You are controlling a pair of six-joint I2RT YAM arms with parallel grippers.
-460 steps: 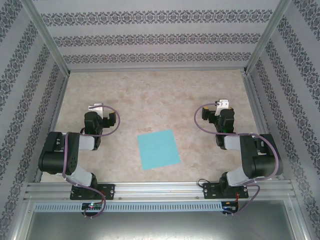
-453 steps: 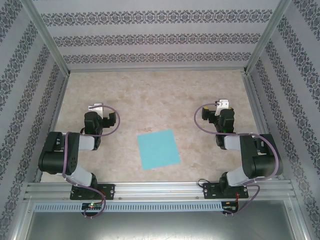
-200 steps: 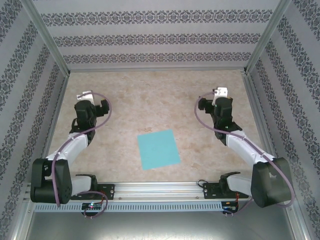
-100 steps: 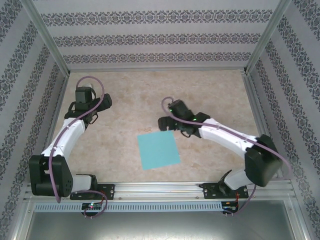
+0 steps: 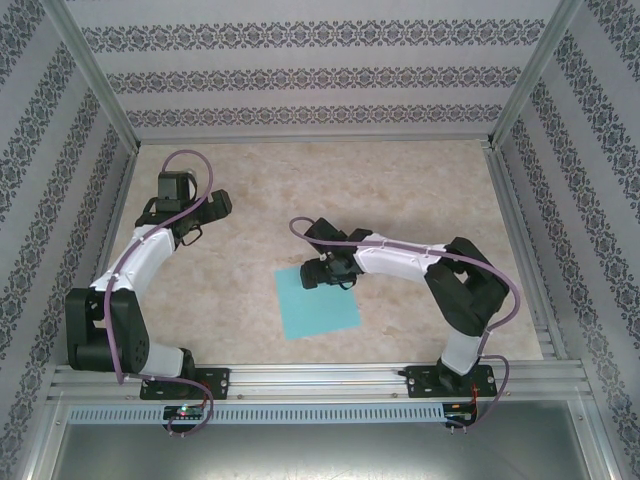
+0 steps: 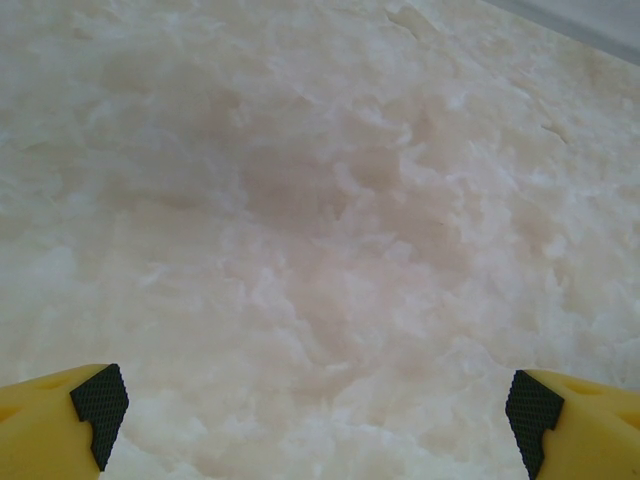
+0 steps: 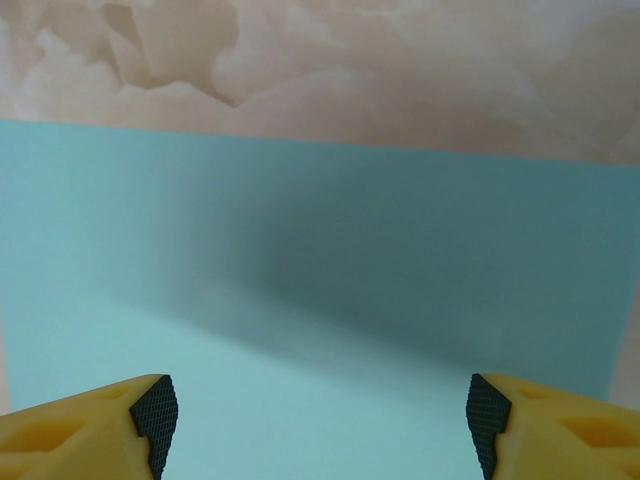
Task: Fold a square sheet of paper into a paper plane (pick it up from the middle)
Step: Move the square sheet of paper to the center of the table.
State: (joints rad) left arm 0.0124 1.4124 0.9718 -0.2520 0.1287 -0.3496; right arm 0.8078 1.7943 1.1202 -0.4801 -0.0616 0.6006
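Step in hand: approach for the first pick. No fold made yet. The square sheet of paper (image 5: pixel 322 308) lies flat and uncreased on the table (image 5: pixel 400 190), close to the near edge, roughly midway between the left and right edges, turned slightly off square to them.

Right gripper (image 7: pixel 320 410): jaws spread wide, nothing between them. Top view puts it over the far part of the sheet, arm reaching in from the right side. Wrist view: both yellow fingers (image 7: pixel 70 435) with black pads hang over turquoise, one straight edge of the sheet runs across ahead of them, bare table beyond. Soft shadow on the paper under the tool, so I judge it's above the sheet, not touching. Can't confirm the gap.

Left gripper (image 6: pixel 315 405): also released, fingers wide apart, holding nothing. It hangs over bare table near the left edge, well apart from the sheet.

Next move, my read: in the top view the right tool looks nearer the sheet's far edge than its middle, so it should shift toward the near edge to centre. Then drop until the pads touch and close slowly to bunch a ridge at the middle. Flat thin paper offers no lip. Press too lightly and the pads close on nothing. Drag too hard and the sheet skates or takes a stray crease.
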